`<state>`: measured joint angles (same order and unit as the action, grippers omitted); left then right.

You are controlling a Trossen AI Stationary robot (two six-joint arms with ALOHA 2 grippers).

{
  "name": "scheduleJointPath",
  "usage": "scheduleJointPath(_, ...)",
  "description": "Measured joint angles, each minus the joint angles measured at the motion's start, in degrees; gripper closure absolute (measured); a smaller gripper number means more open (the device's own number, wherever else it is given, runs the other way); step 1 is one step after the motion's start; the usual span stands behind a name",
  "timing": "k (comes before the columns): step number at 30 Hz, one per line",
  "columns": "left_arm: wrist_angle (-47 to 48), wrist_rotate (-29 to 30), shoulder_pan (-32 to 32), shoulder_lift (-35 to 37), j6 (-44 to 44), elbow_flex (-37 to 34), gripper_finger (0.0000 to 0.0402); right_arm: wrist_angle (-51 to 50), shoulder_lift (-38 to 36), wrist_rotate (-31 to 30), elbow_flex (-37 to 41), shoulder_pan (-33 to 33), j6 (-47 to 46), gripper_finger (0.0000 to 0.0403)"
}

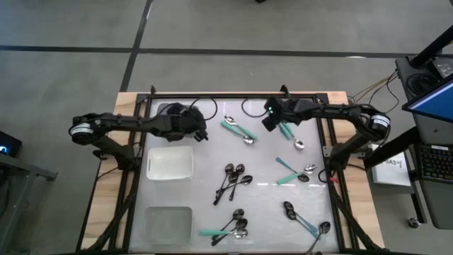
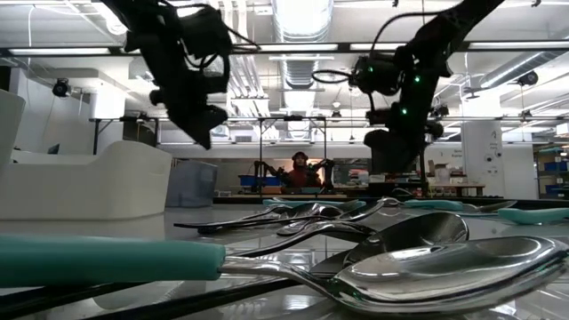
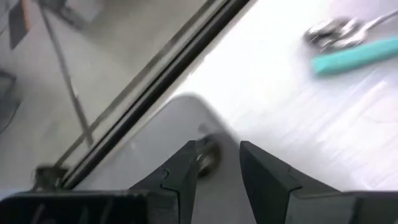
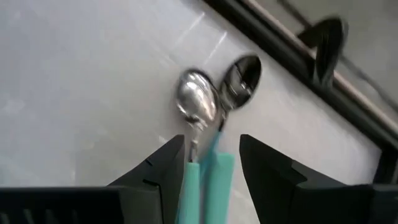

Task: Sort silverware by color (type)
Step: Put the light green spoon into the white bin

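My left gripper point(image 1: 200, 134) point(image 3: 217, 149) hovers open above the grey bin point(image 1: 164, 110) at the far left. A spoon's bowl point(image 3: 207, 155) lies in that bin just below its fingertips. My right gripper point(image 1: 274, 124) point(image 4: 213, 146) hangs open above two teal-handled spoons point(image 1: 290, 136) lying side by side on the table, one with a silver bowl point(image 4: 198, 102), one with a dark bowl point(image 4: 240, 77). In the right wrist view their handles point(image 4: 208, 180) show between the fingers. The low view shows both grippers point(image 2: 200, 124) point(image 2: 391, 147) well above the table.
A white bin point(image 1: 170, 163) and a clear bin point(image 1: 168, 223) stand along the left side. More spoons lie at the far middle point(image 1: 238, 130), the middle point(image 1: 233, 178), the right point(image 1: 296, 173), the near middle point(image 1: 230, 227) and the near right point(image 1: 304, 219). A black frame rail point(image 1: 241, 94) runs along the far edge.
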<state>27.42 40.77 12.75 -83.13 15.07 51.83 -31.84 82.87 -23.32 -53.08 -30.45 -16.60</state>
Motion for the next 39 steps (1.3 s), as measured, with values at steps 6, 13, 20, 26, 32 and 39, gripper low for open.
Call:
scheduleJointPath(6,-10.1,-7.9,-1.1,0.0,-4.5,0.0,0.0297,-5.0,0.1,3.2,0.0,-3.7,-0.1,0.0272)
scheduleJointPath(13,-25.2,-20.7,-2.2,0.0,-8.2,0.0,0.0297,-11.3,0.1,5.8,0.0,-4.4,-2.6,0.0282)
scheduleJointPath(20,-34.0,-29.6,-3.9,0.0,-10.7,0.0,0.0297,-11.3,0.1,10.5,3.3,-4.1,-5.6,0.0283)
scheduleJointPath(26,-34.6,-29.5,-4.1,0.0,-11.6,0.0,0.0297,-10.7,0.1,10.7,5.9,-2.7,-7.4,0.0283)
scheduleJointPath(32,-34.8,-29.3,-4.0,0.0,-11.6,0.0,0.0297,-9.0,0.1,10.7,5.9,-1.8,-7.4,0.0285)
scheduleJointPath(39,-34.8,-29.3,-4.0,0.0,-11.6,0.0,0.0297,-7.8,1.4,9.3,6.5,-2.2,-6.4,0.0285)
